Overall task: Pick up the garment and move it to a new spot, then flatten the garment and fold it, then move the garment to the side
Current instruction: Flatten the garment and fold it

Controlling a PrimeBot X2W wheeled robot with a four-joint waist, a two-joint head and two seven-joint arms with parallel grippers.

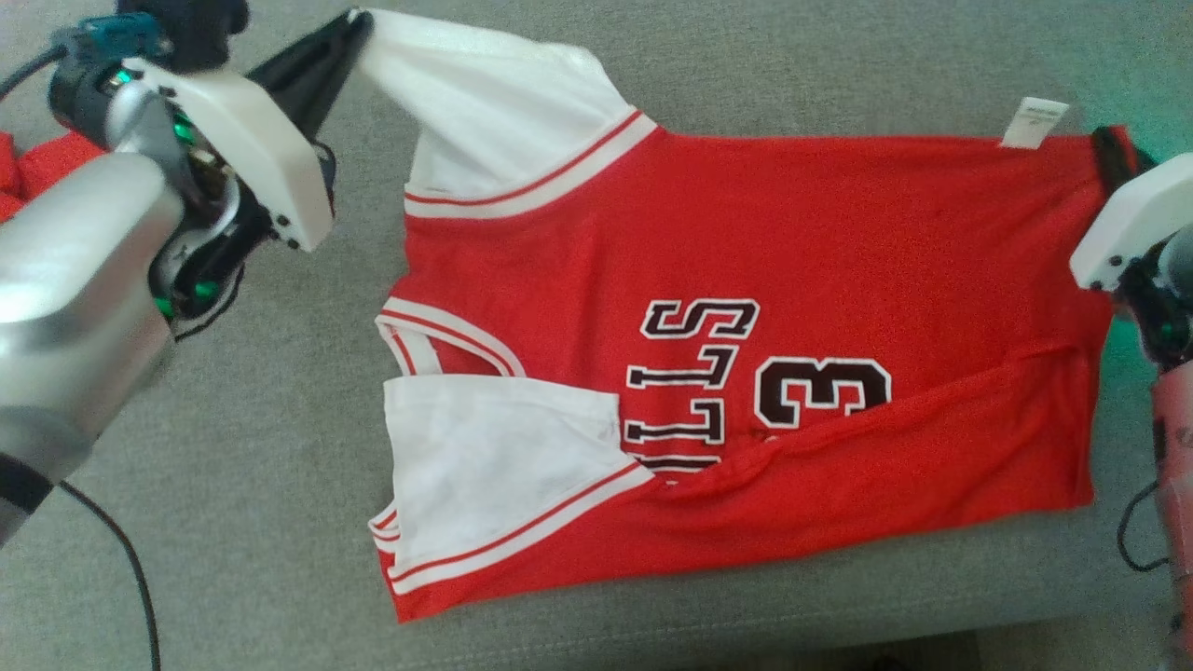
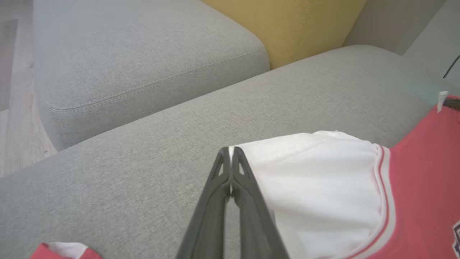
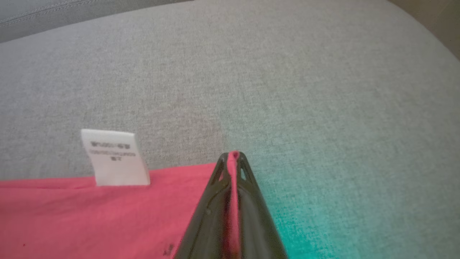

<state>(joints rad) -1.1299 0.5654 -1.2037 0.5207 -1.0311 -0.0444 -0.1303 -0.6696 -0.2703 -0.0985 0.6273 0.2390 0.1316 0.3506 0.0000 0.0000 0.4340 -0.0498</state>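
Snugly, garment [image 1: 839,233] corner within right claw [image 3: 233,155]

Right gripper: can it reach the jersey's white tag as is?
Likely yes for distance: the white tag lies just beside the right gripper, nothing in the way. But that gripper is shut on the jersey's red edge, so it must let go first.

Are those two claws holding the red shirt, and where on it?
Yes. The left gripper pinches the shirt by its far white sleeve; the right gripper pinches its red bottom corner, near the tag.
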